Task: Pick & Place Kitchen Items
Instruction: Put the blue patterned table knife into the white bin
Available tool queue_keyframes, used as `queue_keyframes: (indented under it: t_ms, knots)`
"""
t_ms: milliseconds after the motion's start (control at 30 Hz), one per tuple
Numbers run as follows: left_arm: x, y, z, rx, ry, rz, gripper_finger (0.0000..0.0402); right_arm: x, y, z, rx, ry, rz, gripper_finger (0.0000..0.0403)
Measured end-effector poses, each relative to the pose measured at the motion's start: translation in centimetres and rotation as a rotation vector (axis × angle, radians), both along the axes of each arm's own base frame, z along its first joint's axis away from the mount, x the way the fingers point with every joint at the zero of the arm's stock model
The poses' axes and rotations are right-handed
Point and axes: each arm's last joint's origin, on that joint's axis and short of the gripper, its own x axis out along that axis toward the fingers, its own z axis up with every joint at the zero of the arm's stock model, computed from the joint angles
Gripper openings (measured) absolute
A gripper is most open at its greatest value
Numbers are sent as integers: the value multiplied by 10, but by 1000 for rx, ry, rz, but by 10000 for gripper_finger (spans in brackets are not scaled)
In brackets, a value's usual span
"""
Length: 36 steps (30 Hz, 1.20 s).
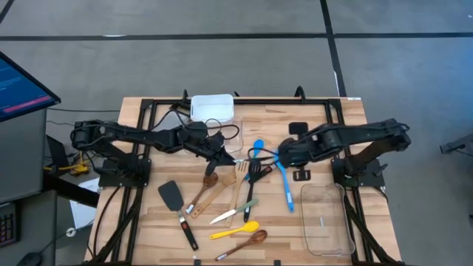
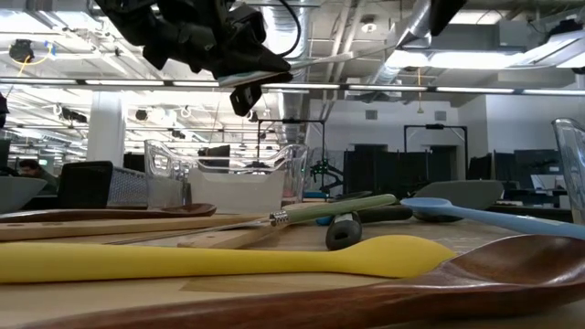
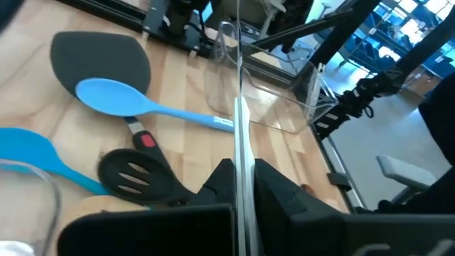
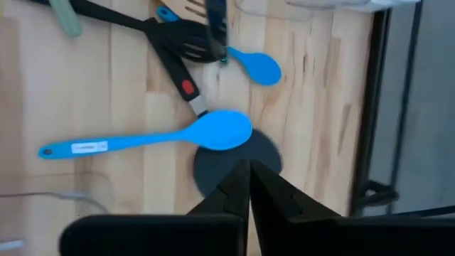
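My left gripper [image 1: 224, 155] hangs over the table's middle, shut on a thin pale blade, seemingly a small knife [image 3: 242, 142], which juts forward from its fingers [image 2: 306, 62]. My right gripper [image 4: 249, 171] is shut and empty, raised above a long blue spoon [image 4: 149, 139] whose bowl lies on a black spatula head [image 4: 266, 153]. In the high view the right gripper [image 1: 283, 157] stands right of centre. A slotted black turner [image 3: 135, 174] and a second blue spoon [image 4: 256, 65] lie flat nearby. Wooden spoons [image 1: 211, 192], a yellow spoon [image 1: 235, 231], a green-handled knife [image 1: 233, 214] and a black spatula [image 1: 174, 196] lie toward the near edge. My left gripper pinches the knife between its two fingers, which lie against the flat faces [image 3: 244, 186] of the thin blade seen edge-on. The fingers hide the end they hold. The free end [image 2: 320, 60] sticks out past the fingertips, about level, lifted clear of the table.
A clear tub [image 1: 325, 218] stands at the near right, beside the right arm's base. A white tub [image 1: 212, 107] sits at the far edge, with cables beside it. A black frame [image 1: 148, 111] runs around the tabletop. A dark wooden spoon [image 1: 244, 244] lies at the near edge.
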Motion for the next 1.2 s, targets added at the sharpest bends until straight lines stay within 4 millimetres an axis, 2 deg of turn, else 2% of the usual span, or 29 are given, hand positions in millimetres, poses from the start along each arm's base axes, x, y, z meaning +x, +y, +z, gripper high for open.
queue_keyframes:
  t_ms: [200, 367, 700, 1000, 1200]
  knots:
    - [-1, 5, 0, 42, -13, 3, 6, -26, 0, 7, 64, -183, 14, 2]
    - [-4, 11, 5, 60, -33, 19, 6, -42, -2, -2, 144, -336, 88, 1]
    - [-38, 22, 43, 171, -101, 72, 6, -68, -9, -45, 216, -592, 179, 0]
    - [-79, 47, 66, 492, -26, 441, 6, -71, -11, -99, 200, -819, 245, 0]
    - [-86, 64, 69, 673, 38, 639, 6, -73, -20, -126, 219, -884, 165, 0]
